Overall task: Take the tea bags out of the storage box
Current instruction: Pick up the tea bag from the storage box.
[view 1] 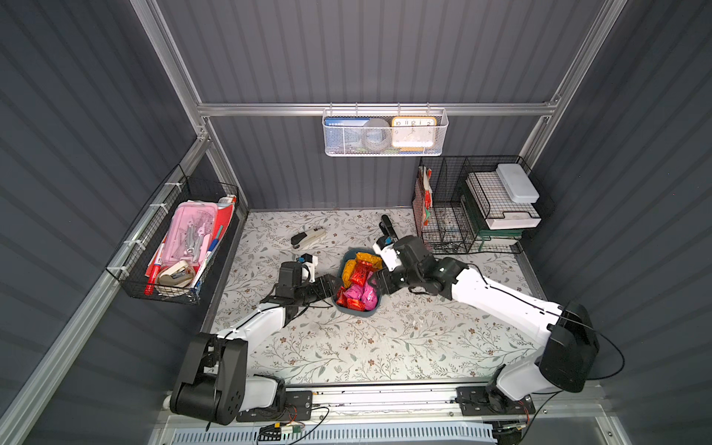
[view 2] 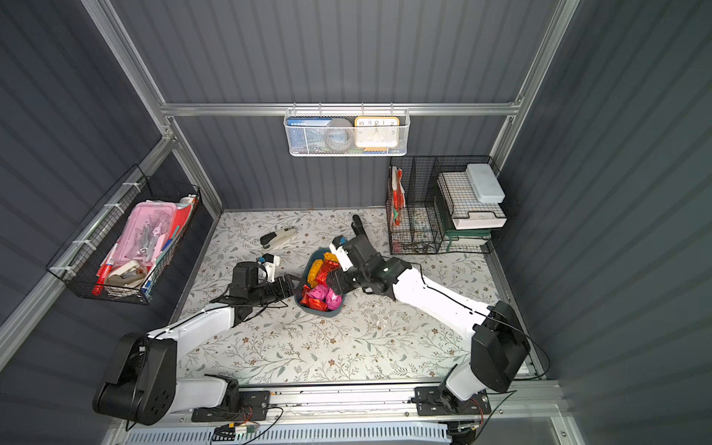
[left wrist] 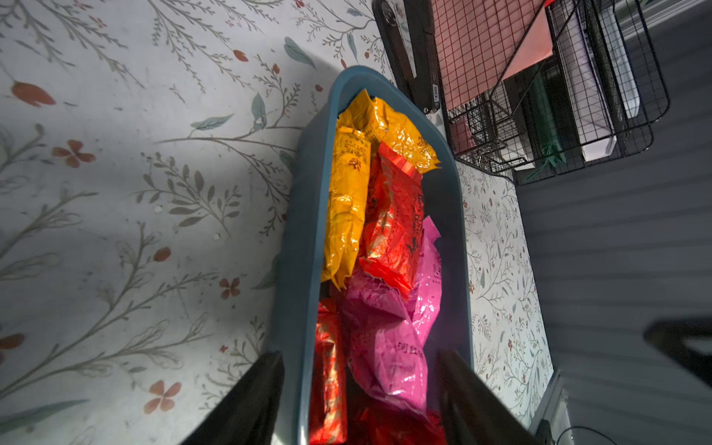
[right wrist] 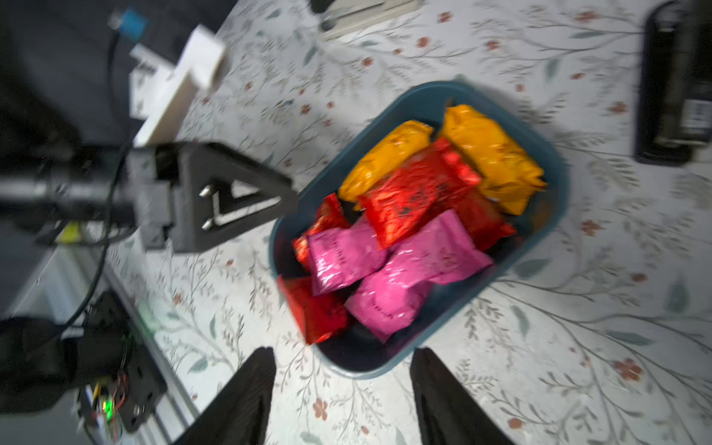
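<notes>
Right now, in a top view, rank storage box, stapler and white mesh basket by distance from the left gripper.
1. storage box, right at the left gripper tips, mid-scene.
2. stapler, lying farther back, to the box's left.
3. white mesh basket, hung up high at the back.

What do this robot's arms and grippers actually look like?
Both the left arm and right arm have smooth white shells with bulky black joints, and thin black cables trail along them. The left gripper and right gripper are black, each with two flat, tapering fingers.
</notes>
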`<action>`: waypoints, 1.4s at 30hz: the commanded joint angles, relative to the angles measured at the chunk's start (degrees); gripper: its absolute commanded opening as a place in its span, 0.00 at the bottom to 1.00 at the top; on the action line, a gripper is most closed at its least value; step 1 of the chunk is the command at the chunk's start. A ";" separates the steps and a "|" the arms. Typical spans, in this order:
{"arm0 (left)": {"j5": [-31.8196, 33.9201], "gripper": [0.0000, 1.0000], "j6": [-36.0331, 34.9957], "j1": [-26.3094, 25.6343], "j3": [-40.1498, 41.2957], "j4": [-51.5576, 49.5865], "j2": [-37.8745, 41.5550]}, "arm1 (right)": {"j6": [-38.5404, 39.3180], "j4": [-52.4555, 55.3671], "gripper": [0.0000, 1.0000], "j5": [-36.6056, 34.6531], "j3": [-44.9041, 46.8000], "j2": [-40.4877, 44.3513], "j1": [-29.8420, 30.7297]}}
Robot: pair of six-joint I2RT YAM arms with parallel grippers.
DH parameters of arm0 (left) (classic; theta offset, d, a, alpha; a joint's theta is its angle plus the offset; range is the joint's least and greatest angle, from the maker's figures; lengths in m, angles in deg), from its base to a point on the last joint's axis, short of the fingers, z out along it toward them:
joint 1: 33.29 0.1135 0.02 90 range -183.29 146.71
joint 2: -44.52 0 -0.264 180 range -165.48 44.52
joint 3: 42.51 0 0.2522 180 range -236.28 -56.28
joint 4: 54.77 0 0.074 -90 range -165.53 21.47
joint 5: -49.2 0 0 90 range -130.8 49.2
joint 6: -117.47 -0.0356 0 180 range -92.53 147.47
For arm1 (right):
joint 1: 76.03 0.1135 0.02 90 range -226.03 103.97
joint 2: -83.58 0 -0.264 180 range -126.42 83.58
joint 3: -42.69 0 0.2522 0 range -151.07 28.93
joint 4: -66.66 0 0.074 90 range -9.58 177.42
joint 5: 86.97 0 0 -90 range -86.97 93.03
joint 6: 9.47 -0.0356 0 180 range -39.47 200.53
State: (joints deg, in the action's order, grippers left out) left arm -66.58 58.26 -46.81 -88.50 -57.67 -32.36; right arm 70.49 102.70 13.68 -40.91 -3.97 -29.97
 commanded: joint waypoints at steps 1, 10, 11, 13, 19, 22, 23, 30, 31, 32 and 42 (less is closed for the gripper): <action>2.26 0.67 3.19 -0.18 1.31 2.74 1.62 | 8.15 0.57 0.60 2.17 -0.20 -3.22 1.57; 2.90 0.66 3.31 -0.14 1.38 2.32 1.91 | 11.07 7.34 0.55 2.60 -7.81 -13.90 4.71; 2.93 0.66 3.32 -0.15 1.38 2.29 1.69 | 11.22 7.82 0.54 2.62 -8.49 -14.83 4.91; 2.77 0.65 3.32 -0.16 1.39 2.39 1.52 | 11.41 7.99 0.51 2.45 -9.20 -16.14 5.34; 2.77 0.65 3.18 -0.14 1.64 2.25 2.26 | 11.01 7.51 0.33 2.12 -9.60 -17.68 5.66; 2.55 0.65 3.33 -0.15 2.16 3.10 2.03 | 11.15 8.10 0.20 1.65 -9.86 -17.77 5.70; 2.23 0.65 3.48 -0.19 2.17 3.37 1.72 | 11.13 7.99 0.16 1.49 -9.87 -17.66 5.70; 1.96 0.66 2.65 -0.16 1.12 2.11 2.23 | 11.45 7.42 0.00 0.69 -9.11 -15.73 5.68; 1.96 0.66 2.54 -0.19 1.10 2.03 2.28 | 11.45 7.00 0.00 0.51 -8.84 -15.04 5.70; 2.14 0.67 2.61 -0.15 1.09 1.97 2.43 | 11.43 6.70 0.00 0.26 -8.53 -14.45 5.70; 2.25 0.71 3.11 -0.20 0.89 2.22 2.18 | 5.96 -1.08 0.00 -1.01 -3.28 -5.00 5.62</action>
State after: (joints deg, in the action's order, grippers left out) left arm -63.91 61.06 -46.81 -87.32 -55.27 -30.90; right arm 79.49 105.15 13.38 -46.40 -11.58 -24.55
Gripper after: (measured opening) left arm 0.710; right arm 0.042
